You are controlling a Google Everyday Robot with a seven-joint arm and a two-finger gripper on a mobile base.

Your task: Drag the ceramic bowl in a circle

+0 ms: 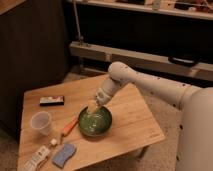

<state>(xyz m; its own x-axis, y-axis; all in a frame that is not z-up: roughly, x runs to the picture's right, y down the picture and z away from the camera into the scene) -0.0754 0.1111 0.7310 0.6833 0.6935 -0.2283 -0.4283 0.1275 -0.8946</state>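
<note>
Ceramic bowl (96, 124): where's it sitting? (ops)
It's sitting right under my gripper (92, 106), on the wooden table (135, 117). I'm reaching down at its far rim. (arm)
Grip state? (ops)
I'm only partly open; can't tell whether I'm holding anything. (arm)
Neighbours? (ops)
Orange stick (69, 126) is lying just beside me, by the bowl's edge. Plastic cup (41, 122) is standing beyond it, well apart from me. (arm)

No legible text, label or number on the flat dark box (52, 100) or pale packet (35, 160) on the table (131, 118), pincer (93, 106) at the ceramic bowl (95, 124) far rim.
</note>
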